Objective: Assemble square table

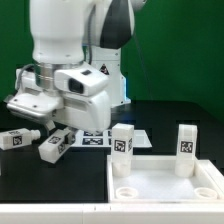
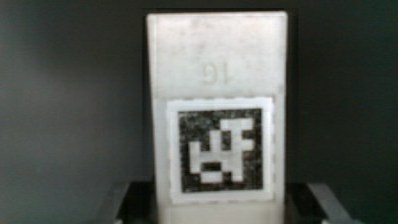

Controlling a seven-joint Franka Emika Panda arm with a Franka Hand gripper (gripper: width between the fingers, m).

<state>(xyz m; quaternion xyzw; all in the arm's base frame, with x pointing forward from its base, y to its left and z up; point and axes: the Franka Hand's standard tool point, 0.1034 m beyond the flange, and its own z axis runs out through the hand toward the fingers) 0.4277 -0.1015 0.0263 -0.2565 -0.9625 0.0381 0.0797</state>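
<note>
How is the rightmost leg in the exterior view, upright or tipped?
Upright. The leg stands vertically at the square panel's far corner, its tag facing the camera.

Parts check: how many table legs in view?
4 legs. Two stand upright on the panel's far side; one lies loose on the table at the exterior view's left, and one is held in the gripper above the table. Wrist view shows one close up, likely one of these.
</note>
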